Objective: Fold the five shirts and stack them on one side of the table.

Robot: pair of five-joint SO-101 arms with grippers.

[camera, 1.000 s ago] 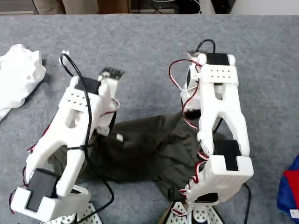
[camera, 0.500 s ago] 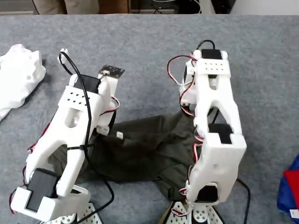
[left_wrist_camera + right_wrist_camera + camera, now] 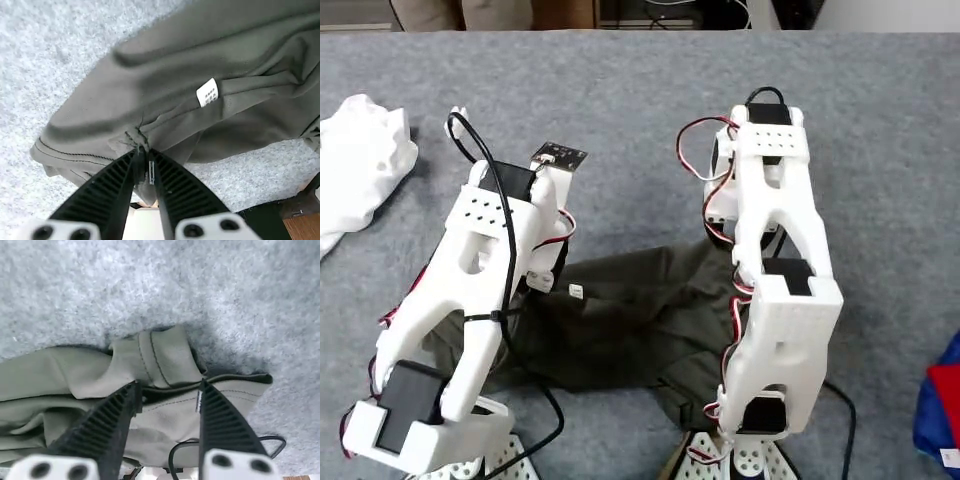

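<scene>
My L gripper [image 3: 143,155] is clamped tight on a small pinch of the olive shirt [image 3: 165,75]. The fabric bunches into wrinkles right at the tips, w/ no gap btwn the ribbed fingers [image 3: 107,185]. From that pinch the shirt spreads out ahead of the gripper across the grey table [image 3: 45,55]. Its stitched hem curves just off to one side of the tips. A small white label [image 3: 207,93] sits on the cloth a bit beyond the grip, apart from the fingers.

My R gripper [image 3: 168,387] is partly open. Its two fingers [image 3: 115,415] straddle the shirt's other end. A folded, double-stitched edge piece lies btwn the tips, w/ bare table just beyond it. Can't tell whether the tips touch the cloth.

In the high view the olive shirt lies crumpled btwn & partly under both arms. The L gripper is at one end & the R gripper at the other, the two well apart.

A white shirt [image 3: 360,165] is heaped well off on the outer side of my L gripper, far from the R. A blue & red shirt [image 3: 942,400] sits at the table edge, well off on the outer side of my R gripper.
</scene>
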